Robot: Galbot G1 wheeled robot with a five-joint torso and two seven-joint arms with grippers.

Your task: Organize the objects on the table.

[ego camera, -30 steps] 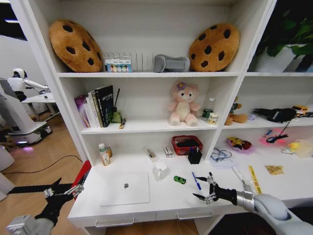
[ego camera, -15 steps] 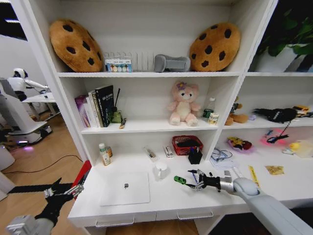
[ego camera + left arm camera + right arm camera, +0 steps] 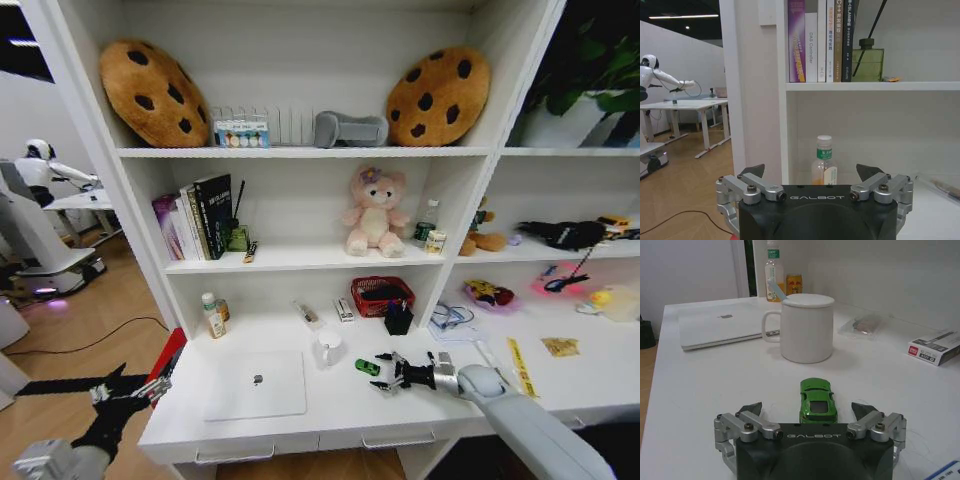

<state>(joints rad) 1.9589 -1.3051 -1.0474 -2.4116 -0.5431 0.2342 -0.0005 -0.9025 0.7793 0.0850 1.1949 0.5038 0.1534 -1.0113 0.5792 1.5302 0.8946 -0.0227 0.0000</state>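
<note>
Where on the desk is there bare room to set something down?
Bare desk: the front strip between the laptop and the open right gripper, and behind the laptop, right of the bottle. Crowded: around the mug, green car and red basket.

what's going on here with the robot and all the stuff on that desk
The robot is tidying the long white desk. Its right tool is stretched low over the desktop, open, lined up on the small green toy car, with a finger on either side but not yet gripping it. A white mug stands just beyond the car and the closed laptop lies flat farther toward the robot's left. The left tool hangs open off the desk's left end, idle.
</note>
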